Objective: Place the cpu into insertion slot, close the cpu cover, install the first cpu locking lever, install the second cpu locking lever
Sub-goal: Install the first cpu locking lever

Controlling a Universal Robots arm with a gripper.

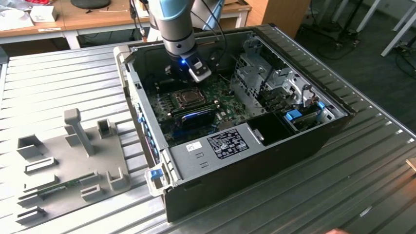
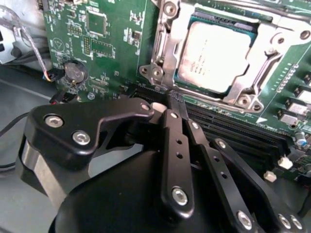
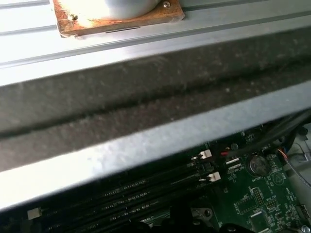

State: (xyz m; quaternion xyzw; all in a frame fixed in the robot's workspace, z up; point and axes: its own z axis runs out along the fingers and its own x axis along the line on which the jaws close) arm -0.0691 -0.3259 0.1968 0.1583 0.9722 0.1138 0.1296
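The cpu [image 2: 218,53], a silvery-tan square chip, lies flat in the insertion slot [image 1: 188,97] on the green board [image 2: 112,43] inside the open computer case. The cpu cover [image 2: 265,58], a silvery metal frame, lies down around the chip's edges. My gripper [image 2: 171,104] hovers just off one corner of the socket, over the long black memory slots [image 2: 228,131]. Its black fingers are pressed together with nothing between them. In the exterior view the gripper [image 1: 194,77] hangs over the board just behind the socket.
The case's dark wall [image 3: 146,97] stands close beside the arm. A coin battery [image 2: 75,72] and loose wires sit near the board's edge. A drive cage [image 1: 260,78] is at the exterior view's right. A grey fixture plate [image 1: 71,161] lies at its left.
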